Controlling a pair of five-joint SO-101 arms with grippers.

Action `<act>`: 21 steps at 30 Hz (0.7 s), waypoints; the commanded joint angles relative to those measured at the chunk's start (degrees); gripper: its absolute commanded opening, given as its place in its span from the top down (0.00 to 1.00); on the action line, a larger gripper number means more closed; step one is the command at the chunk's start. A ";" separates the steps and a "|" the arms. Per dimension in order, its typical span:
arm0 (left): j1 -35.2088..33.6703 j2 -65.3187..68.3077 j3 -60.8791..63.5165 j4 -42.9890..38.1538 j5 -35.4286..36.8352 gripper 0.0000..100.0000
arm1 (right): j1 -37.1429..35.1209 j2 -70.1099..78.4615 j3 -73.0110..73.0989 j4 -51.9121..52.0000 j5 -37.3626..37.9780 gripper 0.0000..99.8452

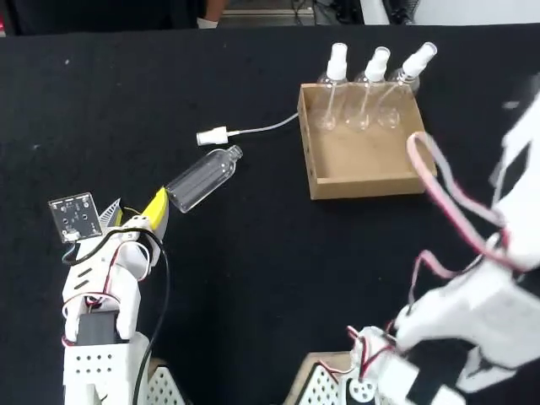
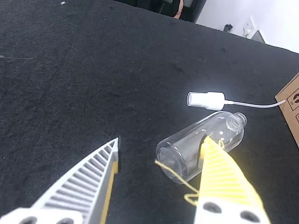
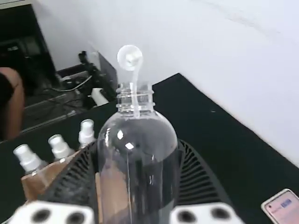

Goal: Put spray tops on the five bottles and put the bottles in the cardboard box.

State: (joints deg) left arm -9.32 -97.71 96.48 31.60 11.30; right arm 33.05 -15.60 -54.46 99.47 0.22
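Three capped bottles (image 1: 363, 84) stand in the cardboard box (image 1: 363, 164). The right claw (image 3: 138, 156) is clamped on a fourth bottle (image 3: 135, 135), its spray top (image 3: 129, 57) apparently unseated. The left claw (image 2: 161, 142), spread apart, sits at the fifth bottle (image 2: 187, 142) lying uncapped on the bench (image 1: 253, 278), loose top (image 2: 205, 100) just beside.
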 commanded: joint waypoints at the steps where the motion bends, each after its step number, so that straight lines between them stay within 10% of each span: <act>1: -0.40 -0.09 1.27 0.44 -0.44 0.73 | -6.51 -9.54 8.48 1.32 -0.44 0.99; 21: -0.22 -0.09 1.27 1.14 -0.44 0.73 | -37.63 -48.13 62.20 -19.16 0.00 0.99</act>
State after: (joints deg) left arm -9.32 -97.71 96.48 32.48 11.30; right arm 1.85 -56.75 -2.68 86.73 0.13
